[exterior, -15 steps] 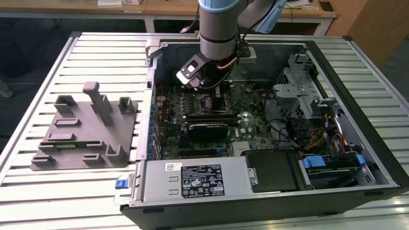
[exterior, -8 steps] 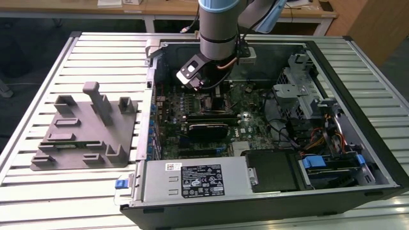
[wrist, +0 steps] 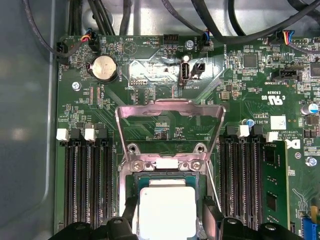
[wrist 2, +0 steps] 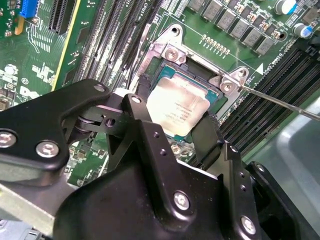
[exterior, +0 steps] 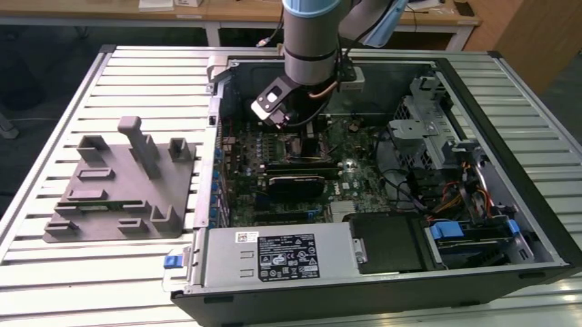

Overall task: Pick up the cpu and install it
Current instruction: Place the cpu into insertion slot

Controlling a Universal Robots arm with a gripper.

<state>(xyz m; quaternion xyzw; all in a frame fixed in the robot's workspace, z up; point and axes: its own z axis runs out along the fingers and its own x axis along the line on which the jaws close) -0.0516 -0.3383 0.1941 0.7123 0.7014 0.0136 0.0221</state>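
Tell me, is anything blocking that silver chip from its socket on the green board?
Nothing visible does. The cpu is at the open socket, its metal hold-down frame flipped back clear, with the gripper right at it.

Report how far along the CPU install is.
Done: the small square silver-topped cpu lies in or just above the motherboard socket. In hand: the black end effector is at the chip, over the socket. Left: the silver metal retention frame stands hinged open, not yet closed over the chip.
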